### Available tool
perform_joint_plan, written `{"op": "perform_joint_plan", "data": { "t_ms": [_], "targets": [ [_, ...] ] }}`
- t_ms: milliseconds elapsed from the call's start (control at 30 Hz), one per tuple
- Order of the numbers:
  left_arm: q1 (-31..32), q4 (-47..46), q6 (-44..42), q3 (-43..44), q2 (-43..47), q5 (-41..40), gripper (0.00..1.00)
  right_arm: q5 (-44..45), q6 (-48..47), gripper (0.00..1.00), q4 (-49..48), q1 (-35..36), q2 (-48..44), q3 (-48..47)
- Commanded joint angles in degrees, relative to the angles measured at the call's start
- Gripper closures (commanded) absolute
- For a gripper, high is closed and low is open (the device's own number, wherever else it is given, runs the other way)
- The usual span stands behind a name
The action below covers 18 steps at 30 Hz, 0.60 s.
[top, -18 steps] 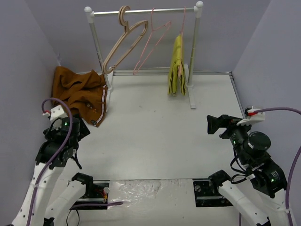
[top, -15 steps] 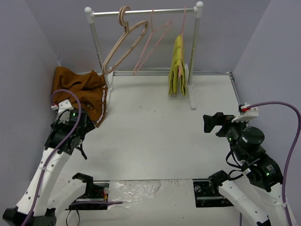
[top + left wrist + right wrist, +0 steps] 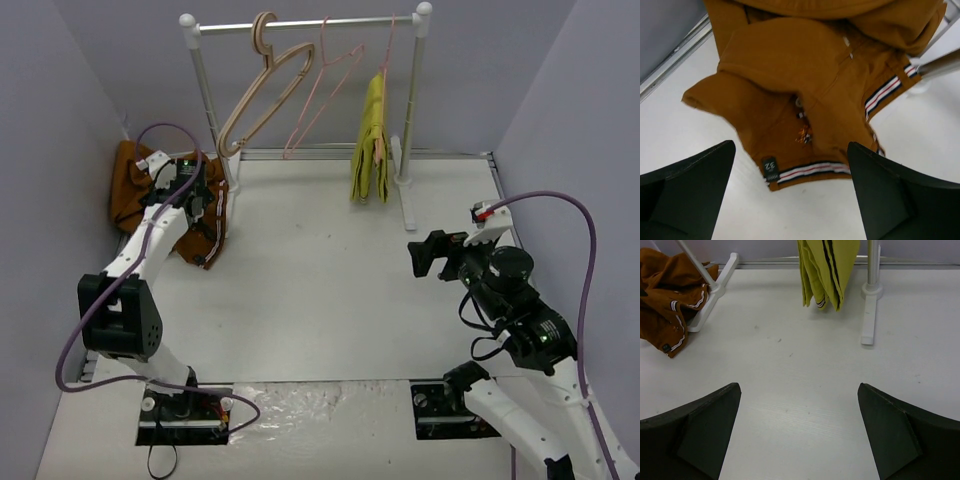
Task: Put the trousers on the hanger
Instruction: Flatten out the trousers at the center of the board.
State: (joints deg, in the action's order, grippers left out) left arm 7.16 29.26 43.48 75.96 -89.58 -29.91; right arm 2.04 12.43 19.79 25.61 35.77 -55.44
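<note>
The rust-brown trousers (image 3: 131,192) lie crumpled at the far left of the table, against the rack's left foot; the striped waistband faces the middle. My left gripper (image 3: 197,190) is open and empty above them. In the left wrist view the trousers (image 3: 790,75) lie between and beyond the spread fingers of my left gripper (image 3: 790,146), not touching. An empty pink wire hanger (image 3: 322,98) hangs tilted on the rail. My right gripper (image 3: 420,256) is open and empty over bare table right of centre; in its own view it (image 3: 799,387) faces the mustard-yellow garment.
A white clothes rack (image 3: 300,22) stands at the back. On it hang a beige wooden hanger (image 3: 262,95) and a mustard-yellow garment (image 3: 372,140) on a second pink hanger. The rack's right foot (image 3: 407,205) juts forward. Grey walls close in on both sides.
My left arm has swung from the near left out to the trousers. My right gripper has moved forward and left. Both stay open.
</note>
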Motion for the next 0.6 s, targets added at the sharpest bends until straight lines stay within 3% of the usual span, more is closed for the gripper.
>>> {"op": "perform_joint_plan", "data": {
  "t_ms": [0, 267, 367, 400, 500, 533, 567],
  "targets": [
    [-1.5, -5.3, 2.2, 5.7, -3.4, -0.8, 0.05, -0.1, -1.5, 0.0, -3.1, 0.4, 3.3, -0.5],
    [-2.7, -6.1, 7.0, 10.6, -13.9, -1.5, 0.06, 3.1, -3.5, 0.0, -3.4, 0.5, 5.9, -0.9],
    [-2.7, -4.8, 9.3, 11.0, -16.1, -1.7, 0.01, 3.5, -4.1, 0.0, -3.4, 0.5, 6.6, -0.9],
    [-2.7, -4.7, 9.7, 10.9, -16.4, -1.9, 0.04, 3.5, -4.2, 0.0, -3.4, 0.5, 6.9, -1.0],
    [-2.7, -4.6, 11.0, 9.3, -15.8, -2.0, 0.38, 3.1, -4.6, 0.0, -3.4, 0.5, 7.4, -1.2],
    [-2.7, -4.5, 10.9, 8.8, -15.3, -1.8, 0.62, 2.8, -5.0, 0.0, -3.4, 0.5, 7.4, -1.3],
    [-2.7, -4.3, 10.8, 8.2, -14.6, -1.8, 0.75, 2.3, -5.2, 0.0, -3.4, 0.5, 7.5, -1.4]
  ]
}}
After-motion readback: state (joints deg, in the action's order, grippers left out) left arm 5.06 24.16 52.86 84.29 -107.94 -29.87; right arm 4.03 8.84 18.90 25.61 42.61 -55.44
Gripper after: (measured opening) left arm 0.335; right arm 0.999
